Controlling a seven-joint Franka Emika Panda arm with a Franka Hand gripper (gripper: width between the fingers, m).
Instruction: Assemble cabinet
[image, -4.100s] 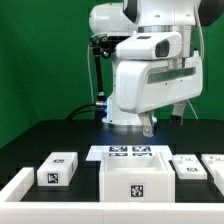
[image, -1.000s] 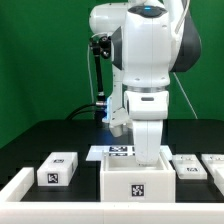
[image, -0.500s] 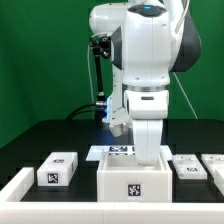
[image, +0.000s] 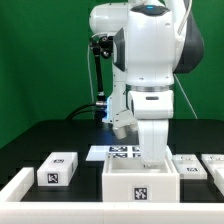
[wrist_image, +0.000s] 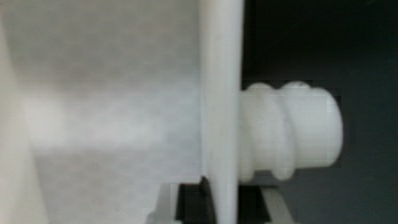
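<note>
The claw (wrist_image: 226, 207) is nearly closed, its two dark fingers (wrist_image: 191, 206) pressed on either side of a thin white wall of the cabinet (image: 141, 186). It grips that wall and nothing else. In the blurred wrist view the wall runs straight away from the fingers, and a ribbed white knob (wrist_image: 294, 131) sticks out of one face just beyond them.

The cabinet sits directly under the claw, its open side up. Its long axis runs across the exterior view, left to right, and one broad face is turned to the camera. That face carries a square black-and-white tag (image: 141, 196). The claw reaches down into the open top near the cabinet's end on the exterior view's right. The inside of the box is partly hidden by the front wall.

Just behind the claw lies the marker board (image: 118, 152). A small tagged block (image: 57, 169) lies well off to the exterior view's left, and another block (image: 189, 168) lies near on the right.
</note>
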